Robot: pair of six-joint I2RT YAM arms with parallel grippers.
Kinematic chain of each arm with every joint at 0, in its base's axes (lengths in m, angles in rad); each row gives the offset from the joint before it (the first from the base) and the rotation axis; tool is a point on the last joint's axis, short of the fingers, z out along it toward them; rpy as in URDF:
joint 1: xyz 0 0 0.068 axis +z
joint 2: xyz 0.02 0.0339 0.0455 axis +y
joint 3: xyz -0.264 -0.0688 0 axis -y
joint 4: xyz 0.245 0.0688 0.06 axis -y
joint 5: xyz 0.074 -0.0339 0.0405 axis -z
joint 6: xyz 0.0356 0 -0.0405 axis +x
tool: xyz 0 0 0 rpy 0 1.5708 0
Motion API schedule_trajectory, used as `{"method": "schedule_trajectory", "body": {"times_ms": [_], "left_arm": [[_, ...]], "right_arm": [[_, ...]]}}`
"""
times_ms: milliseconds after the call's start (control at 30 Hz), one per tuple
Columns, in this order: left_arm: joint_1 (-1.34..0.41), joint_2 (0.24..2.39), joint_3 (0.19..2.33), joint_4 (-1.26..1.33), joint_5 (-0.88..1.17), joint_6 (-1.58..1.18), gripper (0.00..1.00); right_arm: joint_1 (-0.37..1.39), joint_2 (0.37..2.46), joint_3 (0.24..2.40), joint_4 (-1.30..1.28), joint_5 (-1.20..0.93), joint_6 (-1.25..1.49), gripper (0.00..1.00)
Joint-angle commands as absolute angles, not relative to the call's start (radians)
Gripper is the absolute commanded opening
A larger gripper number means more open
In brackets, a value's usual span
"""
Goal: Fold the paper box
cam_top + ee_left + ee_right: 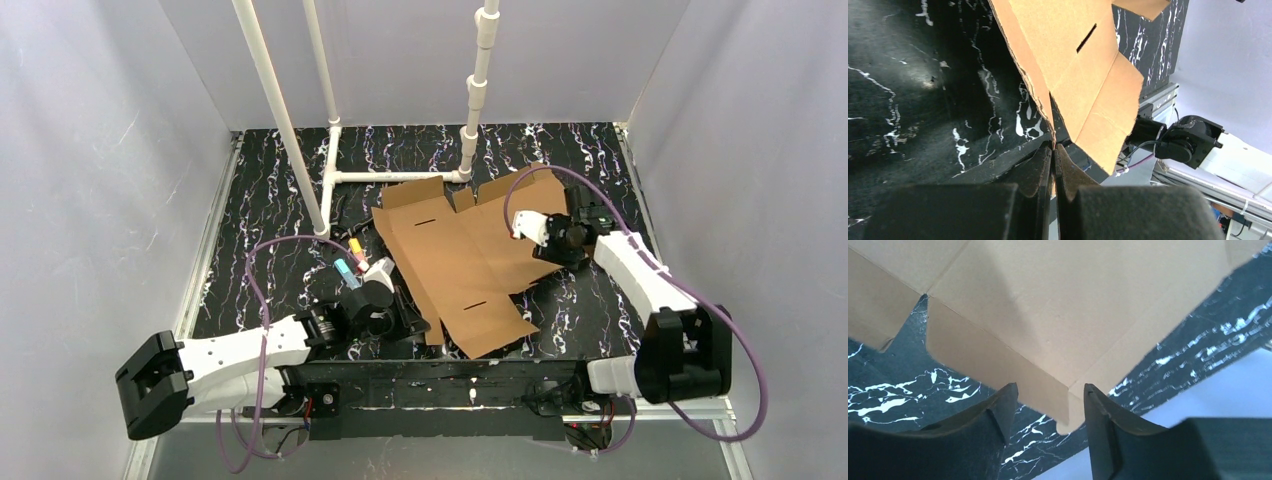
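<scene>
paper box (460, 255) long axis seemingly runs far-left to near-right

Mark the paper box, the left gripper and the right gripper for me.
paper box (465, 255): top external view, middle of its flat centre panel.
left gripper (1053, 146): left wrist view, between its fingertips, pinching the box edge.
right gripper (1049, 387): right wrist view, gap between its spread fingertips.

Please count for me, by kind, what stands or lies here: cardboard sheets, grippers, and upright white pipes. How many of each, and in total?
Paper box: 1
Grippers: 2, the left gripper and the right gripper
Upright white pipes: 3
Total: 6
</scene>
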State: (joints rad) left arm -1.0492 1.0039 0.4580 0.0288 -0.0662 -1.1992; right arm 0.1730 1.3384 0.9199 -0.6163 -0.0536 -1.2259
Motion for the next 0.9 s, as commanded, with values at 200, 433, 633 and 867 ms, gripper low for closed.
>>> {"method": "schedule_trajectory", "body": {"times_ms": [200,433,633,867], "left_arm": [[-1.100,1.090,0.552,0.044,-0.108,-1.171,0.00],[-1.129,1.098,0.543,0.056,-0.190,-1.211,0.00],[-1.154,1.117,0.550,0.067,-0.224,-1.221,0.00],[-1.173,1.129,0.548,0.071,-0.249,-1.228,0.00]], "right_arm": [[0.091,1.020,0.958,-0.679,-0.110,-0.758,0.87],[-0.072,0.959,0.891,-0.585,-0.243,-0.316,0.98],[-0.296,1.018,0.849,-0.483,-0.329,0.014,0.98],[-0.431,1.064,0.778,-0.431,-0.452,0.158,0.95]]}}
